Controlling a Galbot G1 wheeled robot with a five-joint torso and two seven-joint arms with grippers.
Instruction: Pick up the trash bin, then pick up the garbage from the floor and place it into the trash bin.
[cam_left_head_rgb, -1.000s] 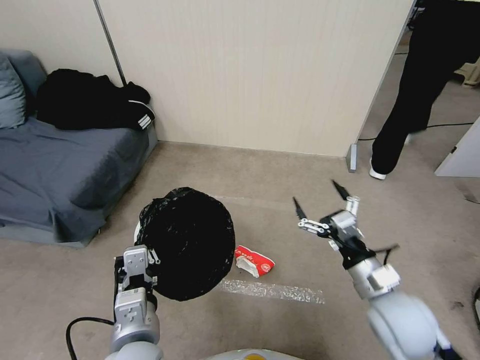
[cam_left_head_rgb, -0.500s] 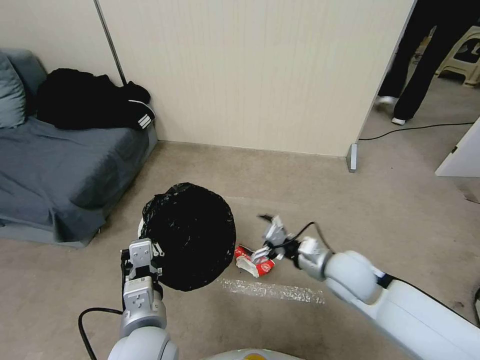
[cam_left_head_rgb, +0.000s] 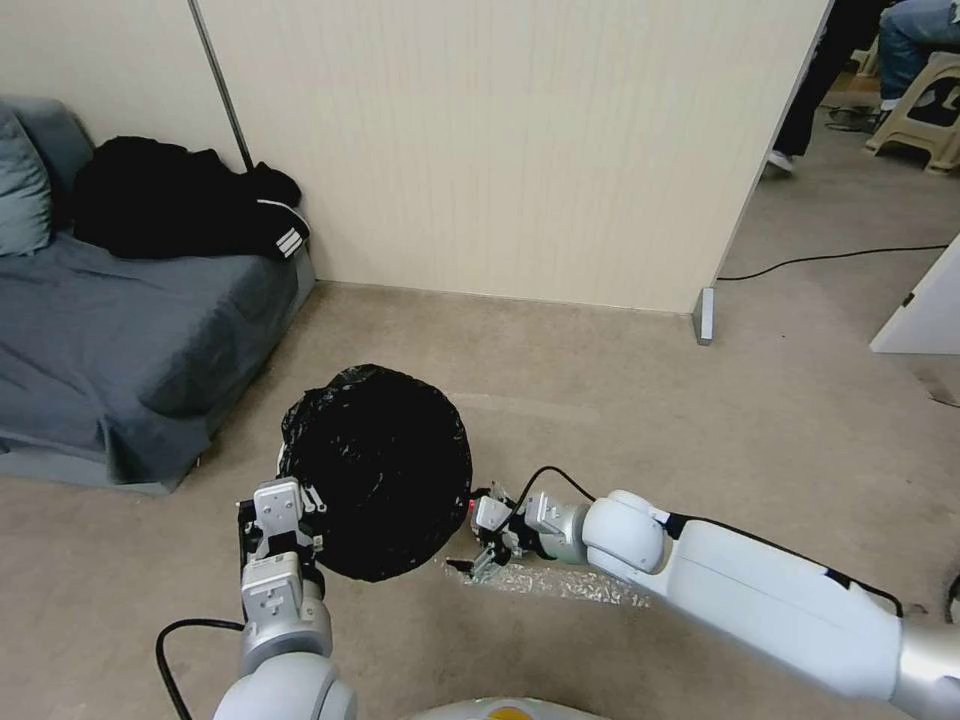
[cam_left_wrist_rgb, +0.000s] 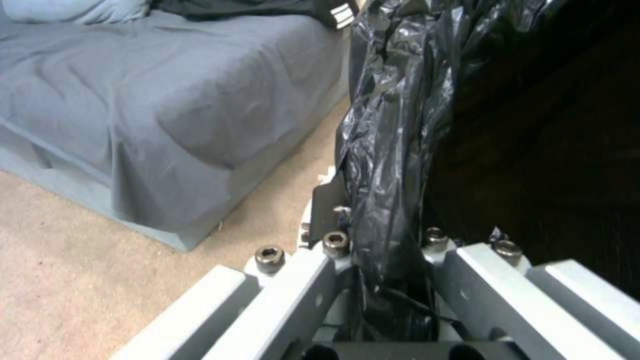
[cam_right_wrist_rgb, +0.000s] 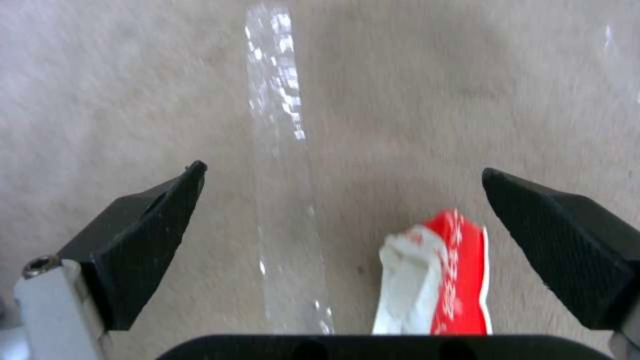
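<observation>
Holding trash bin (cam_left_head_rgb: 378, 470) rim, left gripper (cam_left_head_rgb: 283, 517) jaws clenched; right gripper (cam_right_wrist_rgb: 347, 250) jaws released over red-white wrapper (cam_right_wrist_rgb: 437, 277).

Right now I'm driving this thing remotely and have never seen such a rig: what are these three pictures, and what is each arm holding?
The head view looks down from the robot's head at the carpeted floor. The other two pictures come from small cameras on each wrist.

The left gripper is shut on the rim of the trash bin, a round bin lined with a crinkly black bag; the left wrist view shows that bag pinched between the fingers, with a grey sofa behind.

The right gripper is low over the floor beside the bin, open and holding nothing. Its wrist view shows the two black fingertips spread, with a red-and-white wrapper lying on the carpet between them, next to a shiny tape strip.
</observation>
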